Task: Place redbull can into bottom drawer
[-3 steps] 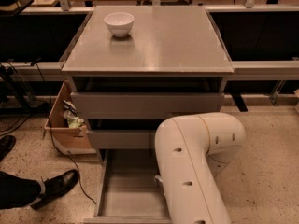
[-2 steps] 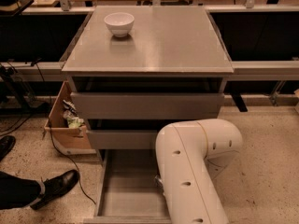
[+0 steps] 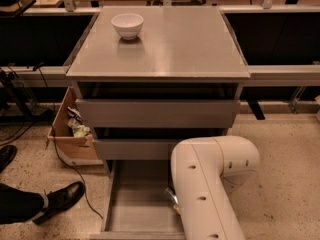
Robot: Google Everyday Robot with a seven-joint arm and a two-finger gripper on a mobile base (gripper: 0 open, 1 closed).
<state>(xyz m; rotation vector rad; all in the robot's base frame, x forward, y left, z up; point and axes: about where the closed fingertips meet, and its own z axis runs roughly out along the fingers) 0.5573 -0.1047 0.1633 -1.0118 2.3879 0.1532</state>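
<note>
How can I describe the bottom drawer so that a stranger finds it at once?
Find the square grey cabinet with a small white ceramic bowl on top. Of its three grey drawers, the bottom drawer is the lowest, nearest the floor. It alone is pulled open, showing its flat floor; the white robot arm reaches over it, hiding the gripper.

Single camera sat high, looked steeply down at the cabinet (image 3: 160, 44) front, white arm (image 3: 205, 184) close below the lens, gripper (image 3: 172, 199) mostly hidden behind it, down over the open bottom drawer (image 3: 135, 204).
</note>
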